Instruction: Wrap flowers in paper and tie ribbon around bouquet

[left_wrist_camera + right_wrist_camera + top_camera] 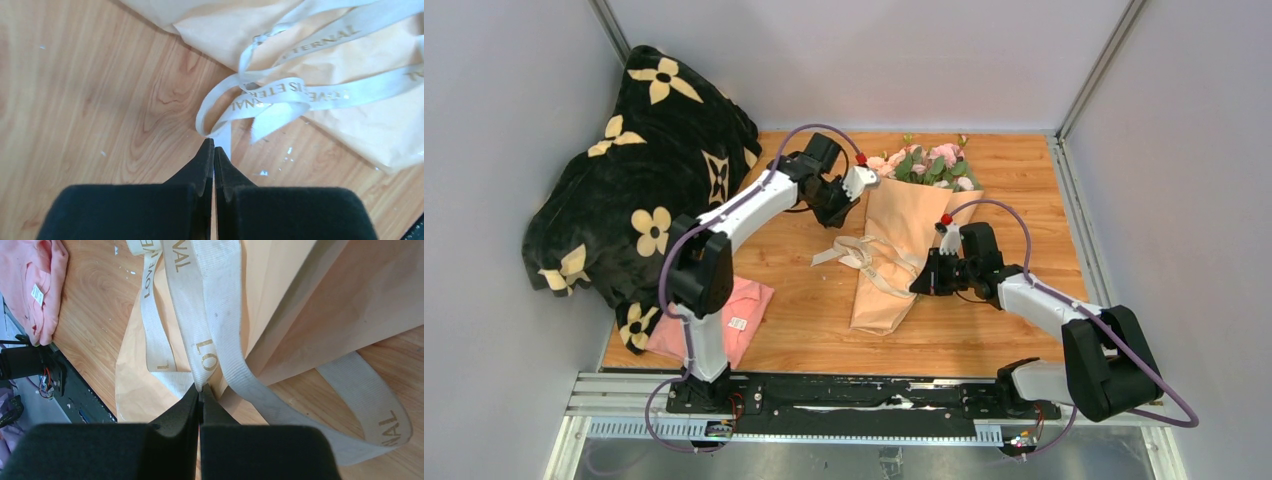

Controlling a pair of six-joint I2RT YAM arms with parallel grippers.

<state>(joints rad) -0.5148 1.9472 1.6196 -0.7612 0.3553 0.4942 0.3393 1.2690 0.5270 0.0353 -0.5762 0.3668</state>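
The ribbon (pixel 864 258), soft and likely slippery, wants pinching near its ends; left tool (pixel 214 147), at the bouquet's (pixel 904 225) 10 o'clock, is shut and empty, and right tool (pixel 200 390), at 4 o'clock, clenches a strand.

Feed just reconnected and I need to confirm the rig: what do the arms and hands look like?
The left arm and right arm have white links, black joints and a looping purple cable each. The left hand and right hand each have two black tapered fingers, with a small red cap near the wrist.
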